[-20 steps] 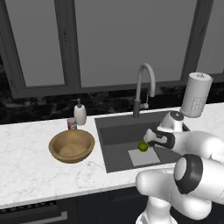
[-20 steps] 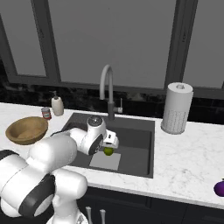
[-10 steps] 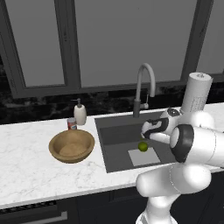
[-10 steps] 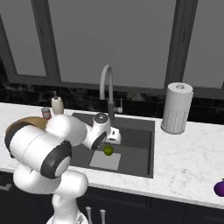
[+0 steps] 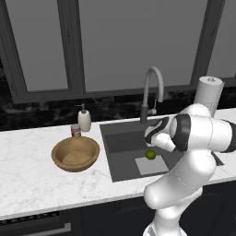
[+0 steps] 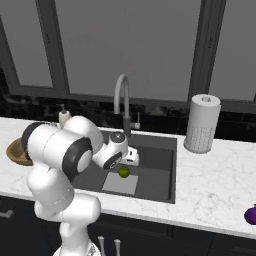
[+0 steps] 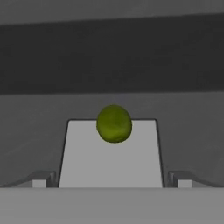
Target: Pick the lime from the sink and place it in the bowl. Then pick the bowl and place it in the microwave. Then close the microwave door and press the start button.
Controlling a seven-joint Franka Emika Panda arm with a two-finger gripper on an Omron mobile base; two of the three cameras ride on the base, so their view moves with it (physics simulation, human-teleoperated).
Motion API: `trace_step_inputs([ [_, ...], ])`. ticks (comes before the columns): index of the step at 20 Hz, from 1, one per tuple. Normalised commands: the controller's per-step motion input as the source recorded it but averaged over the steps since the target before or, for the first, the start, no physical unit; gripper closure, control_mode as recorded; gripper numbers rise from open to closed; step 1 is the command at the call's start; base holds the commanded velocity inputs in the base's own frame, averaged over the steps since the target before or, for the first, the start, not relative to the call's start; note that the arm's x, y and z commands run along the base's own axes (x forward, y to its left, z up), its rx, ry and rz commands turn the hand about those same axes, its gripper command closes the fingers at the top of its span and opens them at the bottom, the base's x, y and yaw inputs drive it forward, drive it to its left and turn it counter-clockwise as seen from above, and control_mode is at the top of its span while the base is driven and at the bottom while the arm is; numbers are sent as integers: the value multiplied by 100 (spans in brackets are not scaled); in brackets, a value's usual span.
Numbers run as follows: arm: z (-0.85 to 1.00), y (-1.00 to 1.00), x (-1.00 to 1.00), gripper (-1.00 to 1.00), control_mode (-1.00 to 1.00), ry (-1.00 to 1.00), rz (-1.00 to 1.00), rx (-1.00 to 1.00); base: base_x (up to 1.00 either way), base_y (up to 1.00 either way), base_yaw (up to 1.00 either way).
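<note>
The lime (image 5: 150,154) lies in the dark sink (image 5: 123,148), at the far edge of the pale square patch (image 7: 109,162). My gripper (image 5: 151,138) hangs just above and slightly behind the lime (image 6: 123,172), apart from it. In the hand view the lime (image 7: 114,123) sits centred ahead of the gripper (image 7: 112,181), whose fingertips (image 7: 41,179) stand wide apart, open and empty. The wooden bowl (image 5: 76,153) rests empty on the counter left of the sink. The microwave and its door are out of view.
The tall curved faucet (image 5: 152,92) rises behind the sink. A soap dispenser (image 5: 84,120) and a small can (image 5: 75,130) stand behind the bowl. A paper towel roll (image 6: 202,122) stands right of the sink, and a purple fruit (image 6: 251,215) lies at the far right.
The arm's elbow has swung round and the hand has shifted a little left, closer over the lime. The lime and the bowl have not moved.
</note>
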Motion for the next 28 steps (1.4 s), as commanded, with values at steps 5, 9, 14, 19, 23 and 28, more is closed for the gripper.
trace_step_inputs([
  [5,-38,0,20,-100,-100,0,0,0,0,0,0],
  [9,-36,7,10,-100,-100,0,0,0,0,0,0],
  [14,-31,1,9,-100,-100,0,0,0,0,0,0],
  [19,-23,0,13,-100,-100,0,0,0,0,0,0],
  [23,-19,0,14,-100,-100,0,0,0,0,0,0],
  [28,-8,0,15,-100,-100,0,0,0,0,0,0],
])
